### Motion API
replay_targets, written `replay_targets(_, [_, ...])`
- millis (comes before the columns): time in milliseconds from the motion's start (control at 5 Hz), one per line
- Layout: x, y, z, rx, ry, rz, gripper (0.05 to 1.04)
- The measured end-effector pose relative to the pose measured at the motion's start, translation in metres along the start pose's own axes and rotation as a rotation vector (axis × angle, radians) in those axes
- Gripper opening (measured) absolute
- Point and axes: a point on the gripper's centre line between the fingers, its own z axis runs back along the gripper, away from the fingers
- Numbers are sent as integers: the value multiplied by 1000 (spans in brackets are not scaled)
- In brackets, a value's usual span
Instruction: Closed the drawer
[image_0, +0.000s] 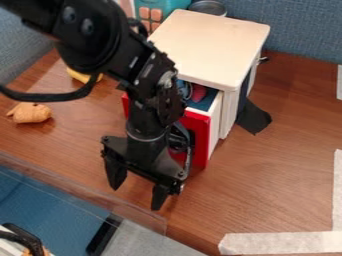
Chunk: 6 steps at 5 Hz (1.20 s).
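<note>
1. The red-fronted drawer (202, 137), mid-frame, stands partly out of the pale cabinet (210, 42).
2. The gripper (137, 196), just below centre, hangs with jaws spread.
3. An orange toy (30, 113) lies on the tabletop (280, 185), at left.

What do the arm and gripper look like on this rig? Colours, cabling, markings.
Single arm, matte black, with chunky rounded joint housings and grey bolt heads. A thick black cable loops off it. Thin grey ring just above the gripper, which is also black: a wide crossbar carrying two tapered, pointed fingers. Small pale marks along the forearm.
</note>
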Motion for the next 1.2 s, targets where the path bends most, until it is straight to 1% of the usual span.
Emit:
replay_targets(200, [9, 1, -4, 2, 9, 13, 999])
replay_targets(400, [17, 2, -14, 19, 27, 22, 999])
replay_targets(600, [30, 3, -16, 22, 22, 33, 999])
replay_targets(800, [38, 1, -16, 5, 26, 57, 999])
replay_targets(1200, [52, 0, -5, -3, 14, 68, 999])
